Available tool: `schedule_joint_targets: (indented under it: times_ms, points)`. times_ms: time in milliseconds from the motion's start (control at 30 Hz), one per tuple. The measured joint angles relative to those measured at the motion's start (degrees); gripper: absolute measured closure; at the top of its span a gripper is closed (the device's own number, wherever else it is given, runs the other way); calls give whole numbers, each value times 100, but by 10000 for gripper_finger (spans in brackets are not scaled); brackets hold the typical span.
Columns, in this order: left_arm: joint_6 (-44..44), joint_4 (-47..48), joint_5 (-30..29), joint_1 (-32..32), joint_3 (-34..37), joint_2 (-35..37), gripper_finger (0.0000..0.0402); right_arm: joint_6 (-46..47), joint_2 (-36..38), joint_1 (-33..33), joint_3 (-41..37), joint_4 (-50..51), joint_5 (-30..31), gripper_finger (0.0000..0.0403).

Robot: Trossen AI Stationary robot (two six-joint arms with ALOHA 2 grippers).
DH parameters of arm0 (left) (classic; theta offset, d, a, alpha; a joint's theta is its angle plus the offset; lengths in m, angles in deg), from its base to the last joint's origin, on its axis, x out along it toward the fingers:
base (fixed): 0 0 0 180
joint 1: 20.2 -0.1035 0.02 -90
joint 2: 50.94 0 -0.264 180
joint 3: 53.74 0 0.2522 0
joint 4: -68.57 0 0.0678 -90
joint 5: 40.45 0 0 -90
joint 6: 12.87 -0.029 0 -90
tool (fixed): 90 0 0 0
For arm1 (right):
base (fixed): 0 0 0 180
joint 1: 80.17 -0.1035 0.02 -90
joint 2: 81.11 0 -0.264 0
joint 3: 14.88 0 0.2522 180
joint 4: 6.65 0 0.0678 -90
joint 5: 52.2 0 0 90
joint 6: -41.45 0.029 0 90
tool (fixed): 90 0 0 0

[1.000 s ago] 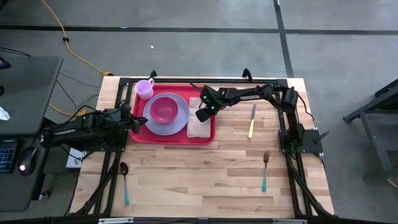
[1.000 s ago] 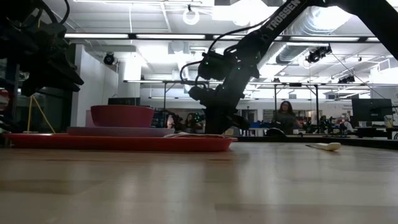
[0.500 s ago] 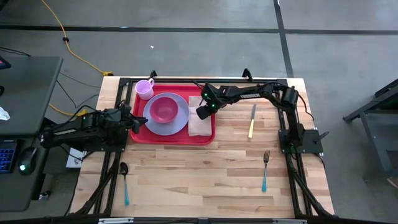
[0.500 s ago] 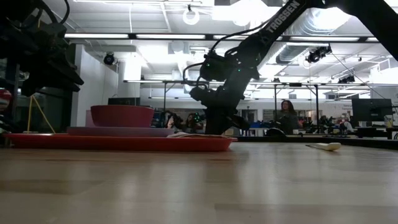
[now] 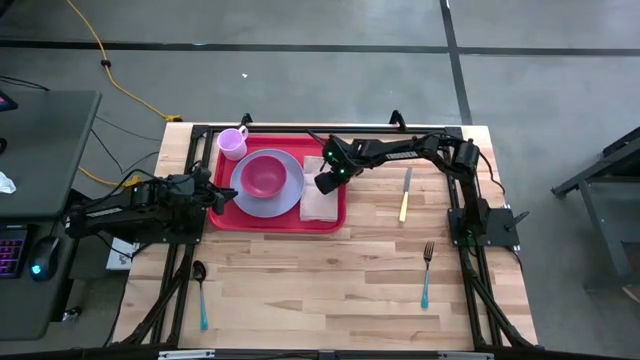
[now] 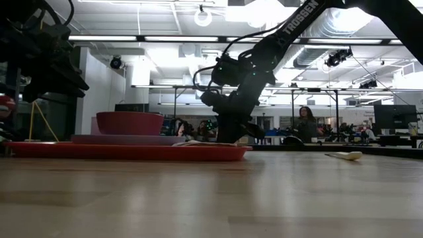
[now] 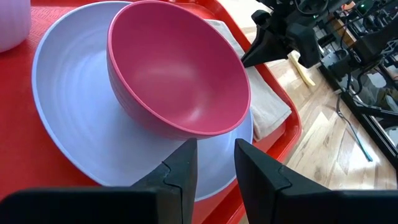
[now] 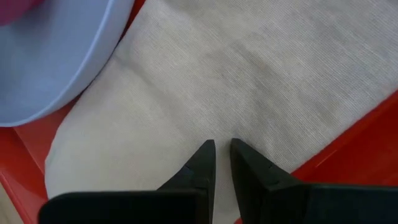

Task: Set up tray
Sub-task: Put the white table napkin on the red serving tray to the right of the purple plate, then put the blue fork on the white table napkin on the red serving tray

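The red tray point(image 5: 225, 218) lies on the wooden table. It carries a lavender plate point(image 5: 249, 205) with a pink bowl point(image 5: 265, 175) on it, a pale cup point(image 5: 232, 143) at its far left corner, and a white cloth napkin point(image 5: 320, 206) along its right side. My right gripper point(image 8: 222, 147) points steeply down at the napkin, its fingers all but together. My left gripper point(image 7: 214, 152) hovers open above the tray's left rim, touching nothing, with the plate's edge showing in its gap. My right gripper has its fingertips point(image 8: 207, 151) on the napkin's top surface point(image 8: 186, 134), in the part nearer the tray's right rim, coming from above and slanting in from the table's right. A crease in the cloth runs up to the tips. How much cloth lies between them does not show. The napkin lies flat on the tray.
A yellow-handled knife point(image 5: 404, 195) lies on the table right of the tray. A teal-handled fork point(image 5: 426, 272) lies nearer the front right and a teal-handled spoon point(image 5: 200, 292) at the front left. Bare wood spreads in front of the tray. People sit in the room behind point(image 6: 304, 124).
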Motion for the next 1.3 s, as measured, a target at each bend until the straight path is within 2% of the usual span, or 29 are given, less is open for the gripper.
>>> schedule_joint_targets:
  times_ms: [367, 733, 1000, 1300]
  points:
    - [2, -2, 17, 0, 0, 0, 263, 50, -2, 22, 14, 7, -103, 373]
    - [0, -2, 13, 0, 0, 0, 263, -153, -7, 114, 546, 520, -171, 373]
    - [0, -2, 9, 0, 0, 0, 263, -651, -7, 164, 1505, 1807, 60, 379]
    - [-17, 36, -11, 0, 0, 0, 263, -962, -4, 56, 2846, 3979, 835, 379]
